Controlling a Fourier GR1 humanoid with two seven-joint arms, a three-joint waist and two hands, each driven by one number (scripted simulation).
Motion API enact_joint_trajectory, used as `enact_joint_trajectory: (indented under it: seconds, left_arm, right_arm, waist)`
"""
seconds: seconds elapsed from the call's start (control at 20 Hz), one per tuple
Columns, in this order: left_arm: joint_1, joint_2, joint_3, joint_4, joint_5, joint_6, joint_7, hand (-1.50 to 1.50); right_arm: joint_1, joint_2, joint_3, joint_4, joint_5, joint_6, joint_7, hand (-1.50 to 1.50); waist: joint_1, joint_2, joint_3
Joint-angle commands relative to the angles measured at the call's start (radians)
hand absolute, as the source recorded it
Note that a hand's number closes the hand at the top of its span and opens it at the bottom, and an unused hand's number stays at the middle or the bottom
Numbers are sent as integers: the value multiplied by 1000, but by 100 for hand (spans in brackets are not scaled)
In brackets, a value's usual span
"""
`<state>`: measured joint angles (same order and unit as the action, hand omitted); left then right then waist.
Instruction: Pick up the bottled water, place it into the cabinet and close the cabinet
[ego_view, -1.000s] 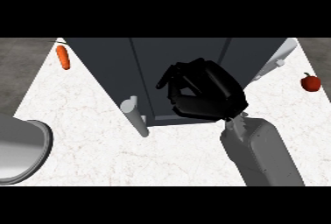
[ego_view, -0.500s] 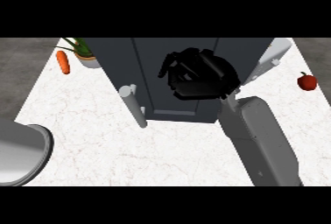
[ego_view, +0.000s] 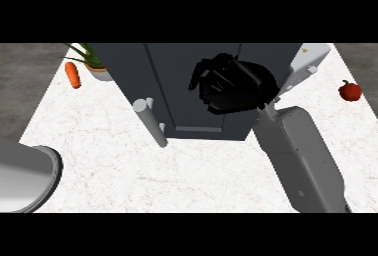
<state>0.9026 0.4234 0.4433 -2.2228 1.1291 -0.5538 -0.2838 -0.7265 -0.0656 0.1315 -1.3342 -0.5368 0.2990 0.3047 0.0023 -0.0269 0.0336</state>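
The bottled water is not showing anywhere in the head view: nothing of it is standing on the white counter (ego_view: 118, 165) or in the part of the cabinet that can be seen, so it is most likely sitting hidden inside the right hand (ego_view: 232, 87), whose black fingers are curling in together toward the thumb as if wrapped round something. Over the last second that hand has been travelling away from the robot, from just over the cabinet's front lip to well inside the dark grey cabinet (ego_view: 171, 70) opening, with the grey forearm stretching out longer behind it. I am reading this as the placing step nearing its end: the bottle is being carried in, while the release and the closing are not yet done. Both doors are standing open, the left door's pale handle (ego_view: 142, 106) lying to the hand's left and a little nearer the robot, the right door (ego_view: 306, 62) just beside the hand on its right. Farther off to the hand's left a potted plant (ego_view: 100, 70) and a carrot (ego_view: 71, 75) are lying, a small red fruit (ego_view: 349, 91) is sitting well apart to its right, and a grey bowl (ego_view: 40, 167) is resting far to its left, near the robot. The left hand is not appearing in view
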Motion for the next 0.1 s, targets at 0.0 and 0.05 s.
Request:
enact_joint_trajectory:
  seconds: [0.0, 0.05]
  left_arm:
    - [3, 8, 11, -1, 26, -21, 17, -150]
    - [-1, 21, 29, 8, 29, -27, 18, -150]
  right_arm:
    - [-162, 62, 1, 137, 5, -85, 0, 150]
    - [-154, 62, -5, 150, 10, -74, -24, 150]
  waist:
    - [59, 34, -34]
    - [67, 38, -34]
